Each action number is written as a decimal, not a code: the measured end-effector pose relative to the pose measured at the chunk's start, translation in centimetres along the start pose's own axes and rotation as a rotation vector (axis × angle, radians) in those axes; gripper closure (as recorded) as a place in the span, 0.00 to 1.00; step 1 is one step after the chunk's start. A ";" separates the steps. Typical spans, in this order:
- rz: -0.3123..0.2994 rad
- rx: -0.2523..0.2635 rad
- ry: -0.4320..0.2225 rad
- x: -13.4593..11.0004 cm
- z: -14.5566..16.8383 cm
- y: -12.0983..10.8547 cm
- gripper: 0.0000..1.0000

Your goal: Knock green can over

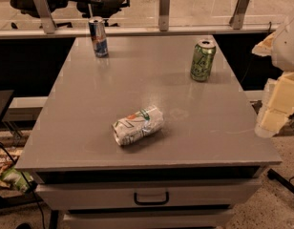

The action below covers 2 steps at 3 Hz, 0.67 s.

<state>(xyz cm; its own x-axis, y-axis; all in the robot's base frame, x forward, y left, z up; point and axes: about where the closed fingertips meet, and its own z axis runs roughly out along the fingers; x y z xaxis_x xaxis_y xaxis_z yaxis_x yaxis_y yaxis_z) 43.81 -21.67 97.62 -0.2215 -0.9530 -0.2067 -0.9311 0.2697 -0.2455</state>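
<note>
While the green can (pixel 203 60) stands upright near the far right corner of the grey table (pixel 89 142), the gripper (pixel 272 118) hangs outside the right edge of the worktop, level with its front half, and touches nothing on it. Only the pale, blocky end of the arm (pixel 288 42) shows there, and the gripper is open. The can is light green with pale markings and a silver top rim, and it is well apart from the gripper. A slimmer blue and silver can (pixel 98 37) stands upright by the far edge, towards the far left corner. A white can (pixel 138 125) with green and orange print lies on its side near the middle of the worktop, somewhat closer to the front edge and well apart from both other cans. Below the front edge sits a drawer (pixel 89 194) with a dark handle (pixel 151 198). Beyond the far edge runs a rail with metal posts (pixel 164 9).
</note>
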 end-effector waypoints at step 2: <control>0.038 0.023 0.016 0.3 0.3 -1.0 0.00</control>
<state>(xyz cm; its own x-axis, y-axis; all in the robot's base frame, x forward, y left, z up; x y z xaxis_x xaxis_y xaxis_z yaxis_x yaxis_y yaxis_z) 44.76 -22.21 97.56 -0.2612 -0.9441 -0.2012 -0.9151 0.3085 -0.2595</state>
